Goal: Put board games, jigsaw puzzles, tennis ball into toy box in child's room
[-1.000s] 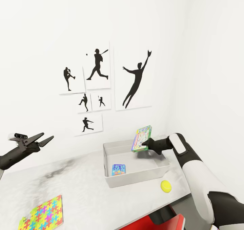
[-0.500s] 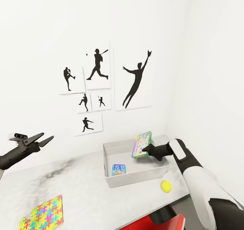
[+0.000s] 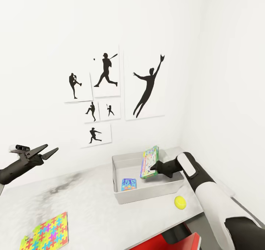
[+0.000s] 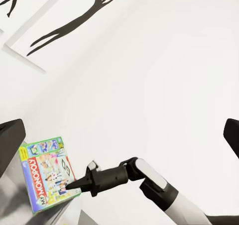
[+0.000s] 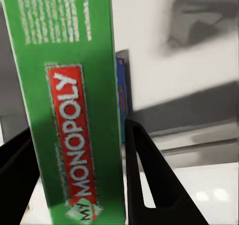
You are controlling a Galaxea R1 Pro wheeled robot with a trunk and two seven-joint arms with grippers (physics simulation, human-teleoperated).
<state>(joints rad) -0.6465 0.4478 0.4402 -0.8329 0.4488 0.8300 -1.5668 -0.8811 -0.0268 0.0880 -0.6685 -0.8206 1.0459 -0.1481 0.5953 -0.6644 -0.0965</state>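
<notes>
our right pincer (image 3: 154,166) is clamped on the thin pale green monopoly box (image 3: 149,162), held upright on edge above the shallow light-grey toy box (image 3: 147,196). inside that bin lies a small blue cartoon game box (image 3: 129,184). a yellow tennis ball (image 3: 180,202) sits just outside it; our left pincer (image 3: 46,152) hangs open, empty, well apart. both wrist views show the red monopoly lettering (image 5: 74,145).

Right arm reaches in from the near right, white forearm bent and the black wrist pointing left. The right gripper (image 3: 154,168) is clamped on a green box, one finger (image 5: 149,185) on each side of it. The left arm is out at the far left, held up in the air, and the left gripper (image 3: 49,151) has its fingers spread with nothing between them.
</notes>
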